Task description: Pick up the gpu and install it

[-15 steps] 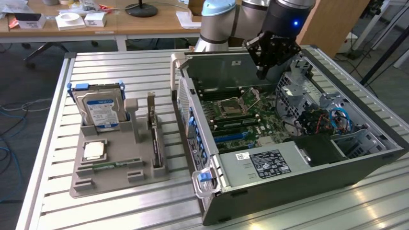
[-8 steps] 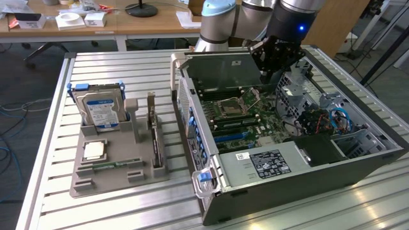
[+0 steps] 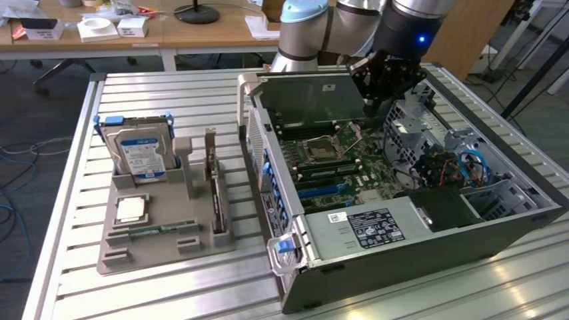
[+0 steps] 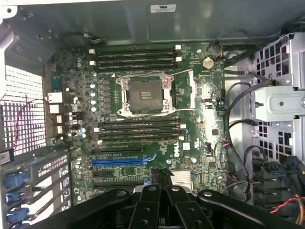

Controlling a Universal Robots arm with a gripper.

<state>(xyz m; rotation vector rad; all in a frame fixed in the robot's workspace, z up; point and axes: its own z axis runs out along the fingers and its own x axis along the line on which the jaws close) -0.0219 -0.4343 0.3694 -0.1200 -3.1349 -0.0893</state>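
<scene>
- The pincer [image 3: 378, 108] is seen hanging from the arm [image 3: 356, 20] over the open computer case [image 3: 400, 293], above the far end of the motherboard [image 3: 342, 160].
- From the wrist, the pincer [image 4: 162, 183] is caught over the motherboard [image 4: 200, 119] inside the case, close to the blue card slot [image 4: 121, 162] and short of the processor socket [image 4: 143, 93].
- The pincer is together and not clamped on anything.
- The gpu [image 3: 218, 203] is found outside the case: a thin dark card stood on edge in the grey holder [image 3: 133, 257], on the holder's side nearest the case and well apart from the pincer.
- A hard drive [image 3: 140, 150] is held upright in the same holder, on the side away from the case, with a processor chip [image 3: 132, 210] laid flat just in front of it.
- Case and holder are both carried by the slatted metal desk [image 3: 160, 93], the holder just beside the case's rear panel.
</scene>
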